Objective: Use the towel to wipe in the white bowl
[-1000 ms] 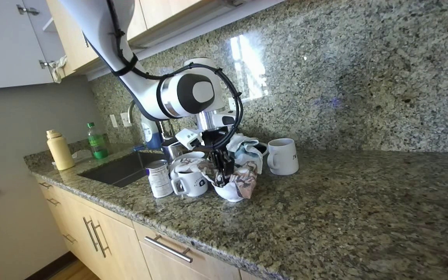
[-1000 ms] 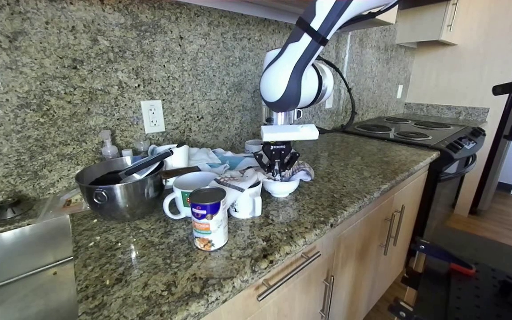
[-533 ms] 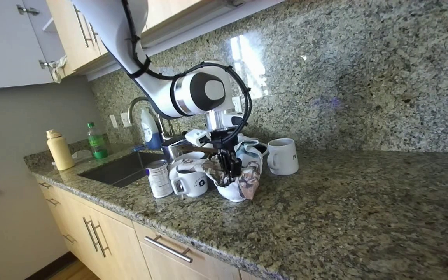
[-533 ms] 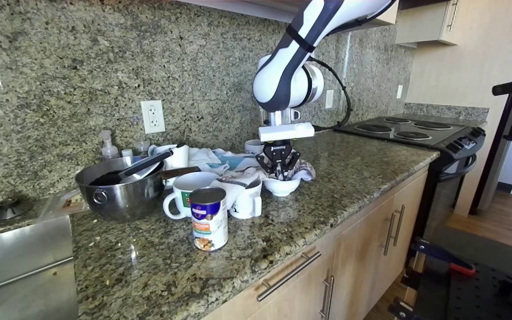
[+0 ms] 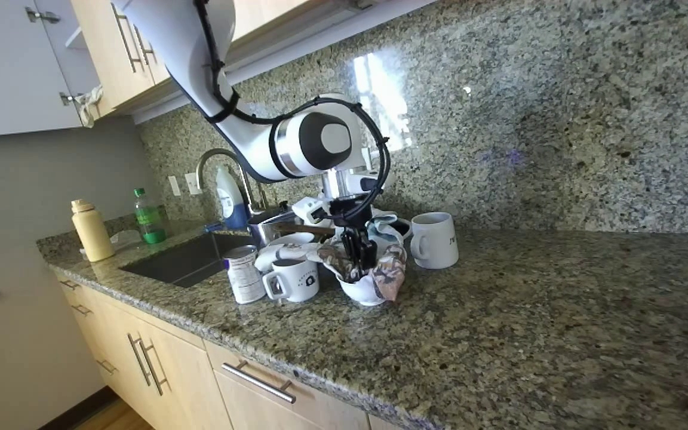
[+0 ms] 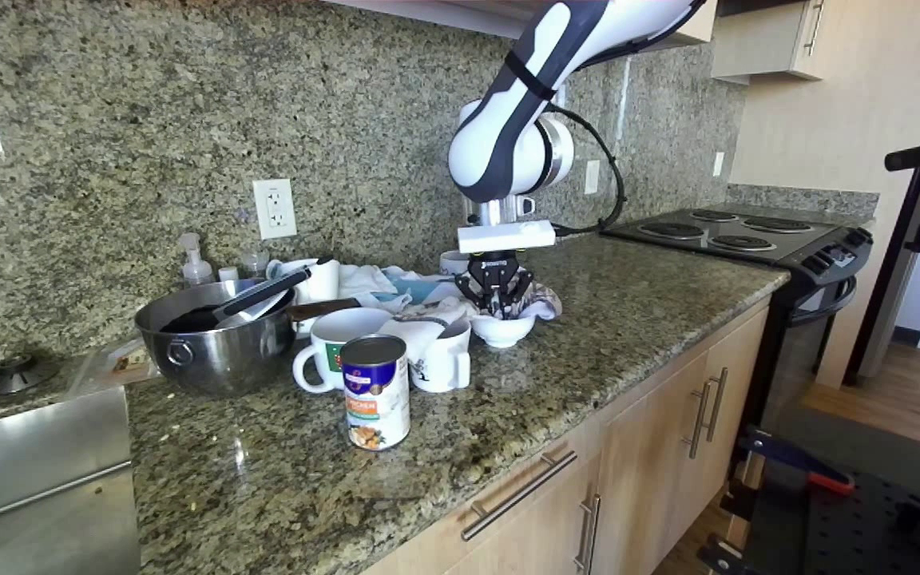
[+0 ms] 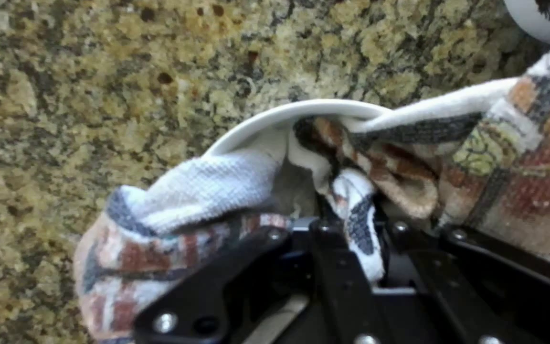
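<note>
Inside the white bowl (image 6: 501, 332), the tool (image 6: 496, 313) pinches a fold of the towel (image 5: 390, 275), which spills over the bowl's rim. Light, slow circles within the bowl should wipe best; hard sideways pushing could slide it into the mug (image 6: 442, 364) beside it.

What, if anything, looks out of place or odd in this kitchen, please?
An upper cabinet door stands open, and a crumpled, pale, cloth-like thing hangs beside it, an odd spot for one. The towel draping over the edge of the white bowl fits the wiping.
</note>
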You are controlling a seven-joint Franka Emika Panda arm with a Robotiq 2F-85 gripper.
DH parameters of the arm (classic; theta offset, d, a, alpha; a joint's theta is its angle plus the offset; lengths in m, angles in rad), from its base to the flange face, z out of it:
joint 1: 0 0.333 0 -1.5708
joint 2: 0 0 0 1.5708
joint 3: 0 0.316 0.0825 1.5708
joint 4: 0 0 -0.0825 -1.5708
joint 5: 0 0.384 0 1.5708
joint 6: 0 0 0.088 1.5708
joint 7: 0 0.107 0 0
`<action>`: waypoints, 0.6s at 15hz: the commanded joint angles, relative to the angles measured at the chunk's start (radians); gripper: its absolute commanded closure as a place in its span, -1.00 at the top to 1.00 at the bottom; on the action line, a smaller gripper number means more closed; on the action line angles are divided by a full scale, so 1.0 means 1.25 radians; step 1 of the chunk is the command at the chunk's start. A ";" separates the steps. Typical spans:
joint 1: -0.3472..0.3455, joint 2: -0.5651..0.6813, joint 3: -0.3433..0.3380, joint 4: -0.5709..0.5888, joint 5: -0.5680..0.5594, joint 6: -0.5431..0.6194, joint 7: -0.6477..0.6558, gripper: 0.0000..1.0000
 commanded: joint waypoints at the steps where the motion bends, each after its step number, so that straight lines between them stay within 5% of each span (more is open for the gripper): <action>1: -0.014 0.016 0.024 0.014 0.053 0.012 -0.046 -0.93; 5: -0.012 0.021 0.026 0.031 0.075 -0.067 -0.100 -0.93; 9: 0.013 0.028 -0.009 0.048 0.039 -0.139 -0.037 -0.93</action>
